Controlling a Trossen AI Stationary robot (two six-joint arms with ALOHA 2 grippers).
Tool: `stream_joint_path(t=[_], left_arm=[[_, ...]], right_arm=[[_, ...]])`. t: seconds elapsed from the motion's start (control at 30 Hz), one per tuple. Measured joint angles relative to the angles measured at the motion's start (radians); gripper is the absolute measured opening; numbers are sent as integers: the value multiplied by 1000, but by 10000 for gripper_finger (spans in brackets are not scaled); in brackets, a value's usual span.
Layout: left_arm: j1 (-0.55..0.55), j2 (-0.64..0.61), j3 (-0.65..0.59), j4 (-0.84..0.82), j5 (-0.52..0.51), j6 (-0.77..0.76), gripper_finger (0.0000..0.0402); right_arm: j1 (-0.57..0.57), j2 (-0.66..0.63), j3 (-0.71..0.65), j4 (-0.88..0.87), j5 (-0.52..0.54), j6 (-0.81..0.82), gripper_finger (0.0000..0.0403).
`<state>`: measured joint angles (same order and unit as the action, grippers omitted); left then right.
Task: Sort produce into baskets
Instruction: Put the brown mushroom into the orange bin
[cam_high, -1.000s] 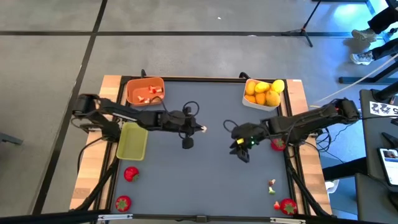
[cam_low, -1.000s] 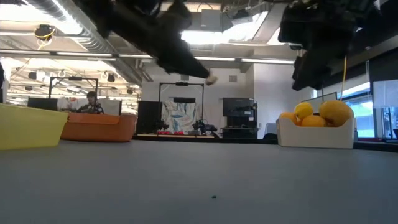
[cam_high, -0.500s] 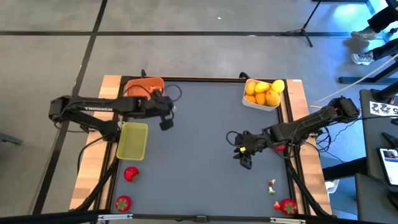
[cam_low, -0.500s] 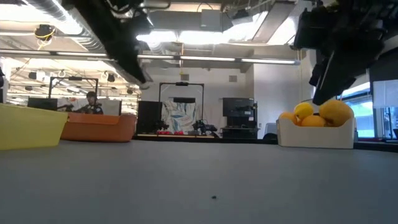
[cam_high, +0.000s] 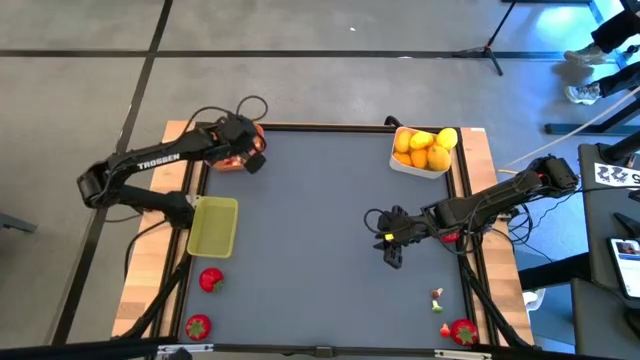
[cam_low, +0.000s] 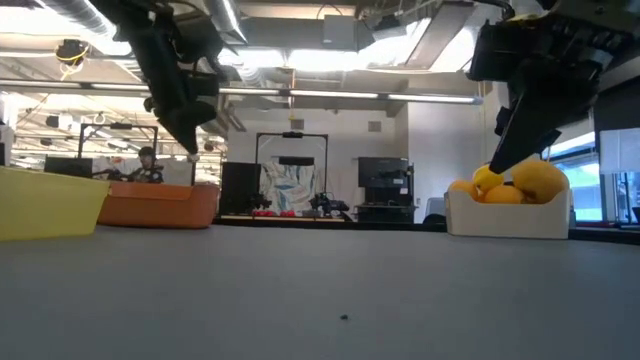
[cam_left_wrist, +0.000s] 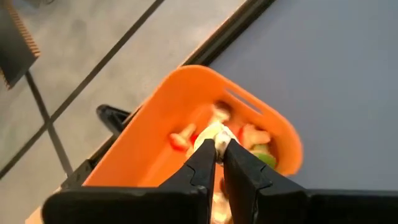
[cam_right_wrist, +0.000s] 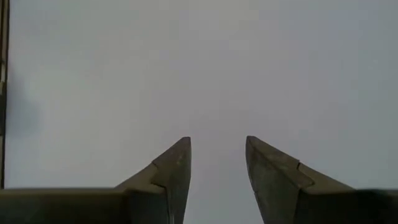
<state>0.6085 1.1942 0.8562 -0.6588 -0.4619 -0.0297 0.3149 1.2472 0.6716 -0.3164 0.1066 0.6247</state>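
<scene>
My left gripper (cam_left_wrist: 219, 148) hangs over the orange basket (cam_left_wrist: 180, 106) at the table's far left, shut on a small pale produce bit (cam_left_wrist: 210, 133). Several pale-and-red bits lie in that basket. My right gripper (cam_right_wrist: 217, 155) stands open above bare mat right of the table's middle (cam_high: 392, 255), with nothing between its fingers. The white basket (cam_high: 424, 166) at the far right holds yellow and orange citrus. The yellow-green basket (cam_high: 212, 226) stands at the left edge. Strawberries lie at the near left (cam_high: 210, 279) and at the near right (cam_high: 462, 331). My left gripper pinches the small pale bit (cam_left_wrist: 211, 135) between its two fingertips. The fingers slant down from the near side. The bit is lifted clear above the inside of the orange basket.
A tiny pale-and-red bit (cam_high: 437, 298) lies on the mat near the right edge, and another strawberry (cam_high: 197, 326) lies at the near left corner. A red piece (cam_high: 447, 236) shows beside my right arm. The wide middle of the mat is bare.
My left gripper has swung from the table's middle toward the far left corner, tipping downward, and has carried the pale bit over the orange basket. My right gripper has shifted a little toward the near edge and stays open.
</scene>
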Motion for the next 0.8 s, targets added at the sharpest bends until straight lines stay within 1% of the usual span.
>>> stream_joint_path(t=[0.17,0.23,0.33,0.43,0.6,0.7,0.8], left_arm=[[66,0,0,3,0,34,33],[84,0,0,2,0,62,37],[104,0,0,1,0,61,48],[123,0,0,-13,5,59,69],[134,0,0,-20,10,38,117],[131,0,0,-14,55,4,139],[113,0,0,-1,142,-40,151]], right_arm=[[0,0,0,-1,6,0,154],[0,0,0,-1,16,-1,154],[0,0,0,-1,27,0,154],[0,0,0,-1,34,0,154],[0,0,0,-1,34,-1,154],[0,0,0,-1,33,-1,154],[0,0,0,0,33,-1,154]])
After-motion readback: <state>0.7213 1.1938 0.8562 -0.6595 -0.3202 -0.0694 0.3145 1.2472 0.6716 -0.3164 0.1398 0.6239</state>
